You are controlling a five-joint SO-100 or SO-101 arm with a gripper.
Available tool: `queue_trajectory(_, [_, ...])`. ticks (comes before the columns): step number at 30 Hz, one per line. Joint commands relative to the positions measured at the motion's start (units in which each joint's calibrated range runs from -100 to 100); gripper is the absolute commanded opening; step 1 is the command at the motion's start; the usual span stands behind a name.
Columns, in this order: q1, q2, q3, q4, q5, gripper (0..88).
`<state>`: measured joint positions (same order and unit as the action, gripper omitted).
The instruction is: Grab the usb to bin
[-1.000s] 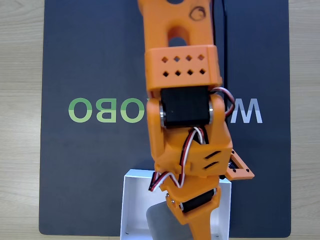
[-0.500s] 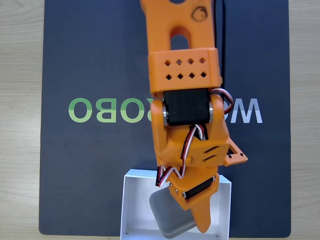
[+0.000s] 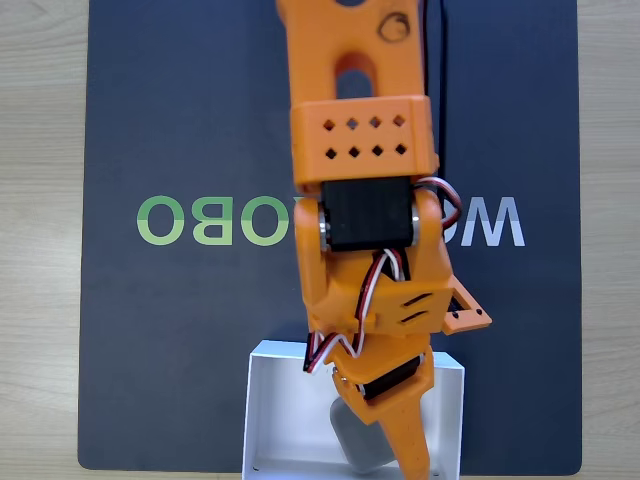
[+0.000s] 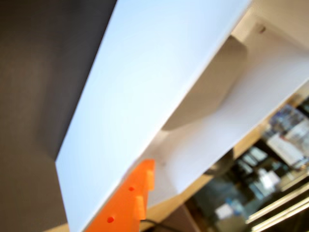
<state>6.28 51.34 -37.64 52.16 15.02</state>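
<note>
Fixed view: orange arm point(image 3: 365, 200) reaches from the far edge down over a dark mat point(image 3: 180, 330) on a pale wooden table point(image 3: 40, 250). Green and grey lettering on the mat, partly hidden by the arm.

Bin point(image 3: 275, 420) sits at the near edge of the mat, centre, cut off by the frame bottom. White walls, white floor.

Gripper point(image 3: 385, 440) hangs over the right half of the bin, one orange finger pointing toward the near edge.

Usb point(image 3: 355, 440): a grey patch shows just left of that finger, inside the bin's outline. Most of it is hidden under the gripper. In the wrist view the usb point(image 4: 212, 92) reads as a grey-beige rounded shape within the bin point(image 4: 159, 87), against the white wall and floor; an orange fingertip point(image 4: 125, 205) sits at the bottom edge, apart from it.

Claw state: open. Only one finger is plain in each view. The usb rests on the floor and is not held.

Progress, as a judgement: the carry looks done, with the usb inside the bin walls. Left to do: lift the arm out without dragging the usb or nudging the thin-walled bin.
</note>
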Motion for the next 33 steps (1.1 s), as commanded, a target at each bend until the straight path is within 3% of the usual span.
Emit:
queue_trajectory(1, [0.71,-5.18,-0.48,-0.69,-0.19,42.5])
queue_trajectory(19, [1.55,-18.06,3.59,-5.49,0.23,42.7])
queue_trajectory(24, [2.90,-28.66,15.33,-4.71,-0.09,42.0])
queue_trajectory(33, [5.68,-59.18,52.46,-5.49,-0.30,41.8])
